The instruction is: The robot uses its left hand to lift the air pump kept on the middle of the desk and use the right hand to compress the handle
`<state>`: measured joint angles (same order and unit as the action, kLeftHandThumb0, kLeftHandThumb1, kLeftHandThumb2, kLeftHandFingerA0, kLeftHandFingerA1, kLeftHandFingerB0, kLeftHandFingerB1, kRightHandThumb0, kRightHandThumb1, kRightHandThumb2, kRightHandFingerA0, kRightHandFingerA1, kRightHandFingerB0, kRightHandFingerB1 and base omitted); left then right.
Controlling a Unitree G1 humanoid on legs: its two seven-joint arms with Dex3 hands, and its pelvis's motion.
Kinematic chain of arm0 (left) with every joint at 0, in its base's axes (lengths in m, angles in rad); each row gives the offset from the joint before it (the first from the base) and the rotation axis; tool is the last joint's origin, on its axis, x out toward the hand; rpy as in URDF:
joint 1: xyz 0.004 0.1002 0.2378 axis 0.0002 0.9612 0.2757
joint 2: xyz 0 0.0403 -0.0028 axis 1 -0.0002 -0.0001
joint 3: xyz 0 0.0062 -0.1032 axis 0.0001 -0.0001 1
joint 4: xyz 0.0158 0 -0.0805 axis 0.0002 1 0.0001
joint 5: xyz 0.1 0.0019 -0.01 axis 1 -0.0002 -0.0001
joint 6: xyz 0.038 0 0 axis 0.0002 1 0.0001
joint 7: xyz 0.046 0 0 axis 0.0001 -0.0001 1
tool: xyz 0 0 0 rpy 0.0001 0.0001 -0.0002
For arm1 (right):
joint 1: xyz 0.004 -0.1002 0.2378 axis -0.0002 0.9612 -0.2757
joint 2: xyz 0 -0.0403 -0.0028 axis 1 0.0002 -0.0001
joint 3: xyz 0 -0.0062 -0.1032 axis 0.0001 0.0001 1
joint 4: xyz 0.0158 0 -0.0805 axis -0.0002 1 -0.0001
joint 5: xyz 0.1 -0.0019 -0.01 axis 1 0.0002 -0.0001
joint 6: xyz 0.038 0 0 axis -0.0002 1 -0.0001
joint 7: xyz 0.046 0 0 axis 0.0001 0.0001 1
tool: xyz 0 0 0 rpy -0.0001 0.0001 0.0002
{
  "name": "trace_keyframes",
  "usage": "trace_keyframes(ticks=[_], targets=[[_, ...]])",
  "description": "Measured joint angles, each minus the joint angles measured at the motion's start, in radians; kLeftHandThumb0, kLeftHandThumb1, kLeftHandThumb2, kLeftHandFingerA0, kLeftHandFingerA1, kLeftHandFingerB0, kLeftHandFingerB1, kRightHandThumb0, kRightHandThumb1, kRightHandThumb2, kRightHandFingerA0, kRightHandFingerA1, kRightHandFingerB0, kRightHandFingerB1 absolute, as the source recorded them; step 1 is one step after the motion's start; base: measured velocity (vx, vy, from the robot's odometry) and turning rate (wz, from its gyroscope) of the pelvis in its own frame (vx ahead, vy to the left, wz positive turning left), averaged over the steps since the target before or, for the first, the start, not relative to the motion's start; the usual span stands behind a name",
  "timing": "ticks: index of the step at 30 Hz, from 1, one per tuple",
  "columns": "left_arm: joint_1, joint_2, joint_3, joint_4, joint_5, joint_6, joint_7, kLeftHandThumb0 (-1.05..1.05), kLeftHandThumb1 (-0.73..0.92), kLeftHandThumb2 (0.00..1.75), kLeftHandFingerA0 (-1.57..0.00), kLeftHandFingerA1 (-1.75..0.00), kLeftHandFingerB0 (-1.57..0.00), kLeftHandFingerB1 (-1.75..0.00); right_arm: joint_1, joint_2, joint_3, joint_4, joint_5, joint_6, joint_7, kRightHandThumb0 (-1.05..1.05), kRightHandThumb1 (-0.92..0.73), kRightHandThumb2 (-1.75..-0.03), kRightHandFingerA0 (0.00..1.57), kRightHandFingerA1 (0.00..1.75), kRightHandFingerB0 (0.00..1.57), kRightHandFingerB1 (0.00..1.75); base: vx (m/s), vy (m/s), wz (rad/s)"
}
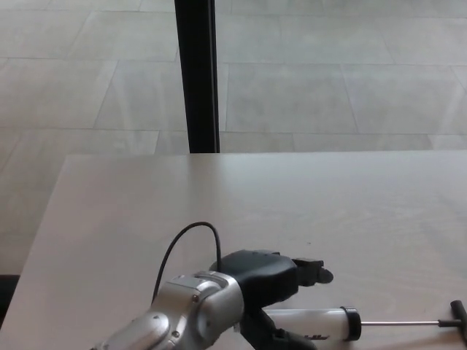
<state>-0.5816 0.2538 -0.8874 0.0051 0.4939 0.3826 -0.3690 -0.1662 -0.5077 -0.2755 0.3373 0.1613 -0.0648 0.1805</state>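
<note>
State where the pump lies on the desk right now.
In the head view, the pump lies flat at the desk's near edge, right of centre, its handle pointing right, with the left hand over its left end.

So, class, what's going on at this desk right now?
The robot's left hand is over the white barrel of the air pump, which lies flat on the desk. Its fingers are spread around the barrel, not yet closed. The pump's rod and black handle stick out to the right. The right hand isn't visible.

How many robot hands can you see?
1. The left hand is low on the desk, right over the white air pump. The right hand isn't in the picture.
</note>
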Motion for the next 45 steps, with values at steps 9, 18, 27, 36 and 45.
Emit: trace_keyframes(ticks=[9, 18, 27, 36, 45], targets=[[-0.001, -0.024, -0.104, -0.026, 0.124, 0.125, -0.048, -0.89, 0.59, 1.02, 0.0, -0.33, -0.06, -0.38, -0.003, 0.013, 0.003, -0.002, -0.008, 0.0, -0.006, -0.77, -0.91, -0.68, 0.35, 0.5, 0.39, 0.34, 0.0, 0.0, 0.0], [0.008, -0.042, -0.182, -0.039, 0.253, 0.219, -0.07, -0.72, 0.7, 0.6, -0.01, -0.45, -0.16, -0.39, -0.004, 0.036, 0.003, -0.019, -0.019, 0.0, -0.013, -0.64, -0.85, -0.66, 0.37, 0.52, 0.44, 0.36, 0.0, 0.0, 0.0], [0.064, -0.079, -0.205, -0.026, 0.392, 0.279, -0.015, -0.62, 0.71, 0.61, -0.31, -0.88, -0.37, -0.5, -0.003, 0.055, 0.001, -0.055, -0.023, 0.0, -0.028, -0.66, -0.85, -0.66, 0.43, 0.5, 0.5, 0.4, 0.0, 0.0, 0.0], [0.151, -0.207, -0.143, 0.072, 0.493, 0.318, 0.163, -0.48, 0.72, 0.63, -0.63, -1.24, -0.42, -0.62, -0.002, 0.098, 0.0, -0.104, -0.042, -0.01, -0.063, -0.61, -0.84, -0.66, 0.48, 0.47, 0.54, 0.41, 0.0, 0.0, 0.0], [0.234, -0.326, -0.032, 0.207, 0.573, 0.348, 0.362, -0.26, 0.83, 0.69, -0.8, -1.64, -0.53, -0.71, -0.002, 0.138, -0.012, -0.124, -0.078, -0.029, -0.121, -0.59, -0.84, -0.65, 0.5, 0.49, 0.55, 0.43, 0.0, 0.0, 0.0]])
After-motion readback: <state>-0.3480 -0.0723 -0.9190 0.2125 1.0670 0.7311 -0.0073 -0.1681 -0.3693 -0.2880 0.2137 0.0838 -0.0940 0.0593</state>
